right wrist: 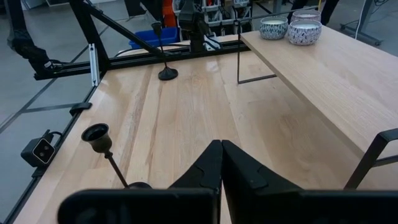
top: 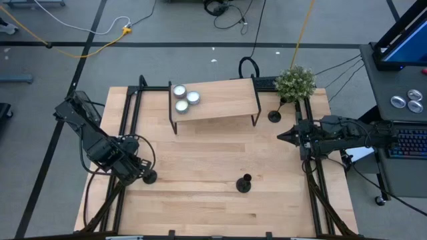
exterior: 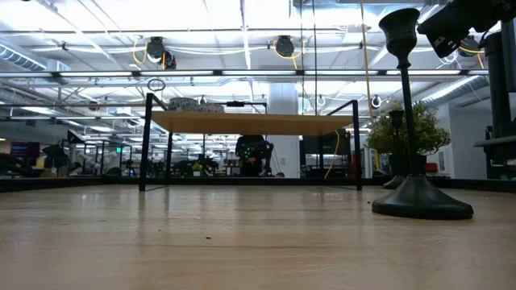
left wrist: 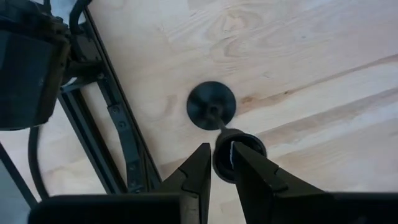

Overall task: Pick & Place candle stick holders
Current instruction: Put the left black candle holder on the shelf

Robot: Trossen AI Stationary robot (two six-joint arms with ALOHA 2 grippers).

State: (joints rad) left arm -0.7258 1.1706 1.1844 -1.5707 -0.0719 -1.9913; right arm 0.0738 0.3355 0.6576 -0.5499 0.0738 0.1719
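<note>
Tabletop of pale wood planks [top: 200,173] under both arms. Raised wooden shelf on black metal legs [top: 220,100] at far edge; I count three white tealight candles in silvery cups [top: 185,98] on its left end. Small potted green plant [top: 294,83] at far right corner. My left gripper [left wrist: 222,163] near left edge, fingers part open close to cup of small black candlestick holder [left wrist: 212,106], base on table. Right gripper [right wrist: 221,149] by right edge, fingers pressed together, empty. Second black holder [top: 244,183] stands near front centre; third [top: 274,115] beside plant.

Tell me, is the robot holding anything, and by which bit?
The left gripper has its fingers close to a black candle stick holder at its top cup, but isn't holding it. The right gripper, shut, holds nothing.
</note>
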